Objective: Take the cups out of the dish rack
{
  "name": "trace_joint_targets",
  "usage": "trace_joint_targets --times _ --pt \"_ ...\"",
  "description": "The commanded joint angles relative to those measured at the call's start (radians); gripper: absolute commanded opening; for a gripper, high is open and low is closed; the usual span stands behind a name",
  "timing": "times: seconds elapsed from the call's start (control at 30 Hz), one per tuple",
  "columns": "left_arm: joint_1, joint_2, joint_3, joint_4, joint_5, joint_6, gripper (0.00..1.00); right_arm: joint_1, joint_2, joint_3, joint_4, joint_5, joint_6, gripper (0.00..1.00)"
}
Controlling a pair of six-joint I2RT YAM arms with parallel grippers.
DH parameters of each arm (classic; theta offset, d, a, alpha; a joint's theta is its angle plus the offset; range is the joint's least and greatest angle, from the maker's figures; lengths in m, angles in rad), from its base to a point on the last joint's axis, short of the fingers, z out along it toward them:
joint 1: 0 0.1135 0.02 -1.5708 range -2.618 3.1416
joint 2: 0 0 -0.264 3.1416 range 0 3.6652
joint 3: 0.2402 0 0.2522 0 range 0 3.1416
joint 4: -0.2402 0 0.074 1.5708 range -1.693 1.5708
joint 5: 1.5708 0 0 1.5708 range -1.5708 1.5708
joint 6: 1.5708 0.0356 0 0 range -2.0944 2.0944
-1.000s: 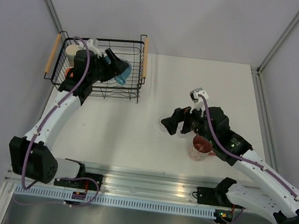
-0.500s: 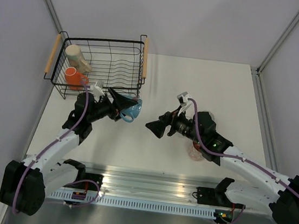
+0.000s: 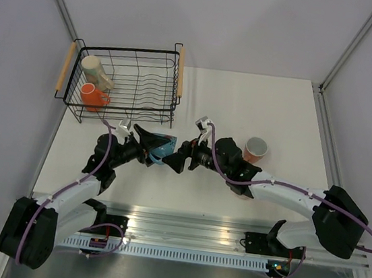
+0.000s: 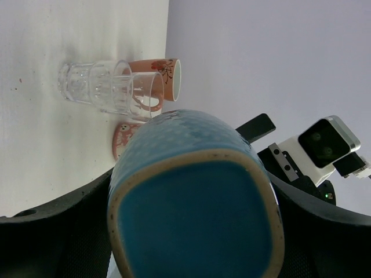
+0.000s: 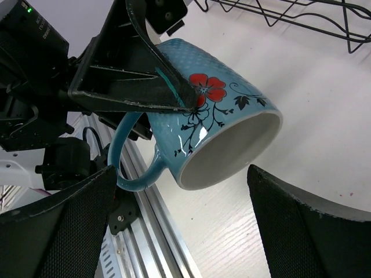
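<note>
1. My left gripper pinches the blue floral mug, just near-right of the dish rack.
2. My right gripper, spread wide, faces its mouth; I judge a handover next, closing squarely on the rim.

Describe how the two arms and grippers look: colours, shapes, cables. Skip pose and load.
Both match: white tubular links on the left arm and right arm, bulky black joint housings, a purple cable running along each. The left gripper and right gripper have black wedge-shaped fingers, with a small white camera block on each wrist.
</note>
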Motion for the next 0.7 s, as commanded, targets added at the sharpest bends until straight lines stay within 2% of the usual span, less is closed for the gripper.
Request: trace_joint_targets --times 0.0,0.13,0.27,0.43,0.67 --pt "-0.008 -0.025 -0.016 0.214 0.016 -0.129 0.02 0.012 0.02 0.054 0.103 0.017 0.008 0.96" --pt "-0.032 -0.038 -0.023 0.191 0.014 -0.129 0.02 0.013 0.036 0.06 0.132 0.029 0.008 0.96" --pt "-0.052 -0.057 -0.094 0.2 -0.016 -0.16 0.02 0.012 0.072 0.087 0.163 0.02 0.017 0.93" --pt "-0.064 -0.089 -0.157 0.279 -0.073 -0.215 0.02 0.013 0.108 0.092 0.213 -0.007 0.038 0.81" --pt "-0.103 -0.12 -0.161 0.29 -0.161 -0.226 0.02 0.015 0.12 0.083 0.253 -0.027 0.055 0.69"
